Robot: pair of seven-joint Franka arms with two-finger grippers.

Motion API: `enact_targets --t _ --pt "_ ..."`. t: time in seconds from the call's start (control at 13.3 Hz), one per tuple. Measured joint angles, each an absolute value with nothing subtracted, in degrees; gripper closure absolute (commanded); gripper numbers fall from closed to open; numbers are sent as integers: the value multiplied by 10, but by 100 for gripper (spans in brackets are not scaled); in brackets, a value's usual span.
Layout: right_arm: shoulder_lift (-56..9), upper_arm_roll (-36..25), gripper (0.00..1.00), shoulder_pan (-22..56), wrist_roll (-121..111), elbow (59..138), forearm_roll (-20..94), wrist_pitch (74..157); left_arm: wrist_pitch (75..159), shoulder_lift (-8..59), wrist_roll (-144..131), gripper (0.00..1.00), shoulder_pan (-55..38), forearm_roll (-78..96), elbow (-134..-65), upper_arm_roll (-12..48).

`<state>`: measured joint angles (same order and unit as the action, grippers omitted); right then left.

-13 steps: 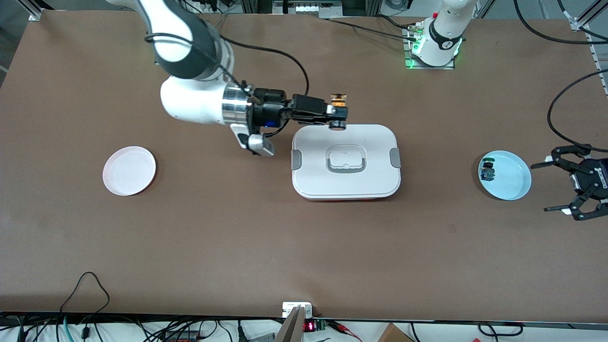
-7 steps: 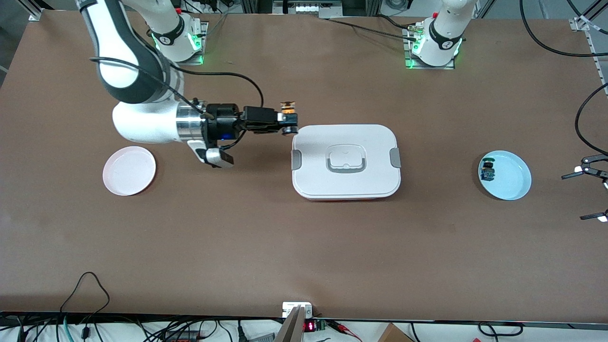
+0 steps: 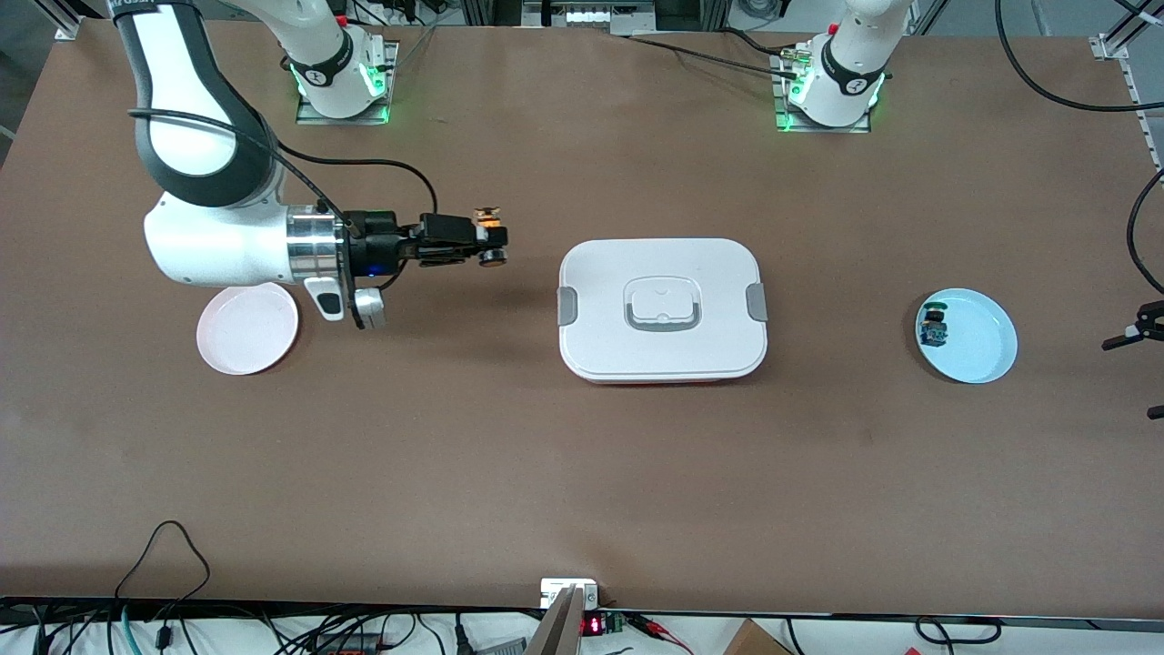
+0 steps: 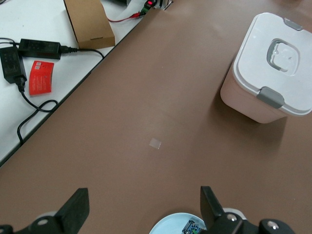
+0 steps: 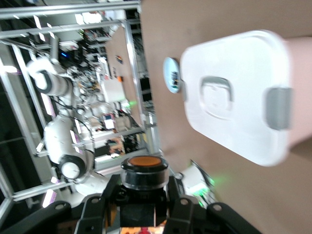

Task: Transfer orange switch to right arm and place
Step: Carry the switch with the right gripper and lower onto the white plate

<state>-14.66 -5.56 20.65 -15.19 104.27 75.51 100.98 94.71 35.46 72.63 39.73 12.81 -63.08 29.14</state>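
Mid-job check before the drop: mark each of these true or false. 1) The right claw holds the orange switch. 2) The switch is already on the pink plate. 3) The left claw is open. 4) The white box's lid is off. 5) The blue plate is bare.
1) True: the right claw is shut on the orange switch.
2) False: the switch is in the air over bare table, between the pink plate and the white box.
3) True: the left claw is open, above the blue plate.
4) False: the lid is on the box.
5) False: a small blue and green part lies on it.
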Motion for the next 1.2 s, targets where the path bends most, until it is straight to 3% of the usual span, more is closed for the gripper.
enact_targets --t 0.22,0.38,0.82,1.2 --pt "-135 -56 100 155 -170 1049 663 956 957 310 623 0 308 73 -636 268" --pt "-128 -56 100 127 -200 1050 578 929 956 263 533 0 231 64 -661 202" --pt "-110 -55 100 102 -307 1053 306 912 949 90 284 0 164 44 -843 92" --pt "-108 -57 100 35 -453 1084 128 926 950 17 71 0 109 -3 -942 83"
